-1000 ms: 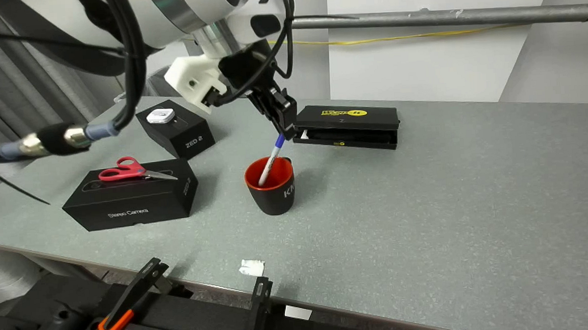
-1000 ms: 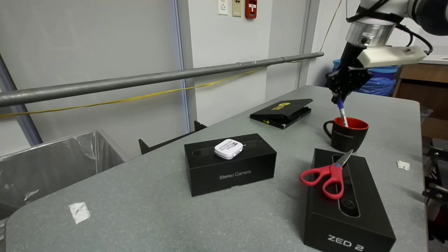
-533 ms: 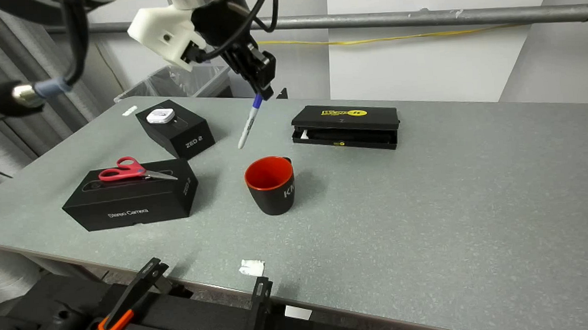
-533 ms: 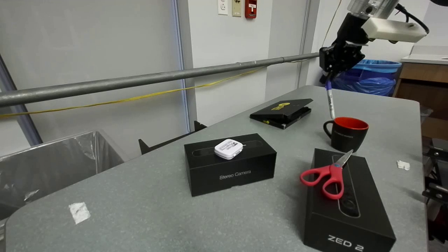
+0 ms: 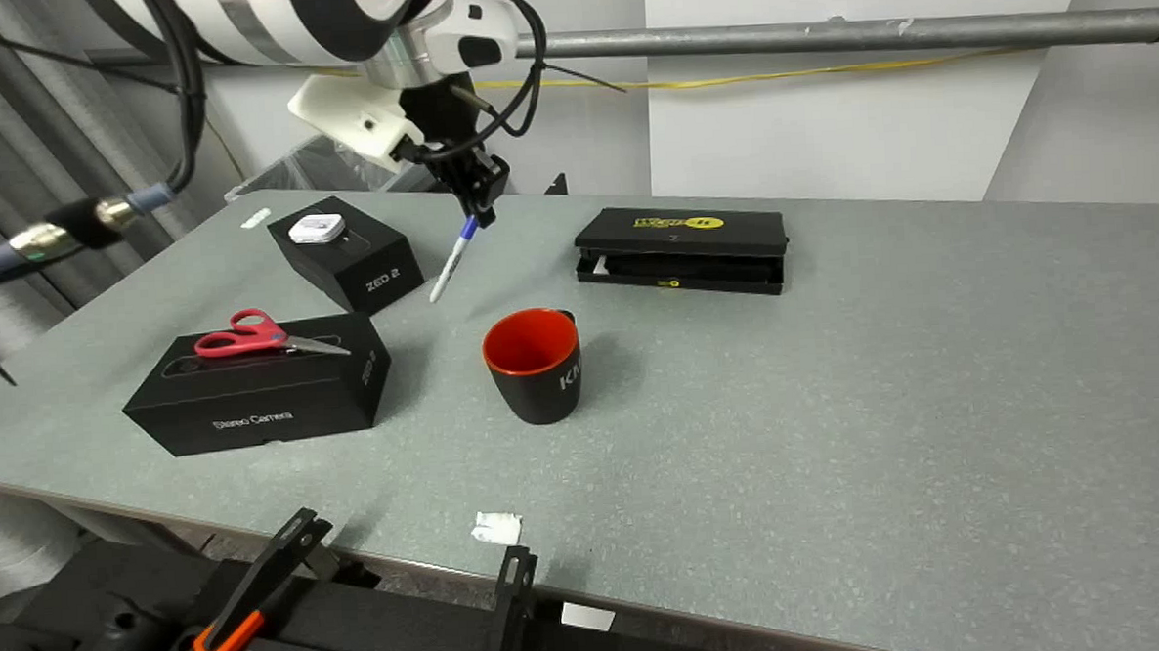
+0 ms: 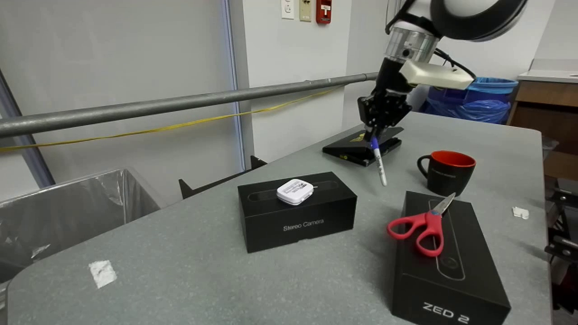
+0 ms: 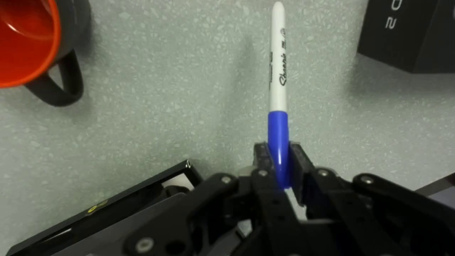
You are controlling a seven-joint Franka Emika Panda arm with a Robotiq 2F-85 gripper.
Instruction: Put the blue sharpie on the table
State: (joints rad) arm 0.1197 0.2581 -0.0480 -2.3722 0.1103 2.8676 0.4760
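Observation:
The blue sharpie is a marker with a blue cap and white barrel; it shows in both exterior views (image 5: 452, 263) (image 6: 378, 164) and in the wrist view (image 7: 278, 71). My gripper (image 5: 482, 215) is shut on its blue cap; the two fingertips press its sides in the wrist view (image 7: 278, 153). The sharpie hangs tilted, white end down. Its shadow lies apart from it, so it appears a little above the grey table (image 5: 838, 432). It is over the table between the mug and the black box with the white case.
A black mug with red inside (image 5: 533, 391) stands close by. A black box (image 5: 372, 266) bears a white case (image 5: 317, 228). Another black box (image 5: 251, 408) bears red-handled scissors (image 5: 252, 335). A black case with yellow print (image 5: 683, 238) lies near the back edge.
A second ago the sharpie's white end was inside the mug. It was lifted out and up, then moved away from the mug toward the box with the white case, and lowered.

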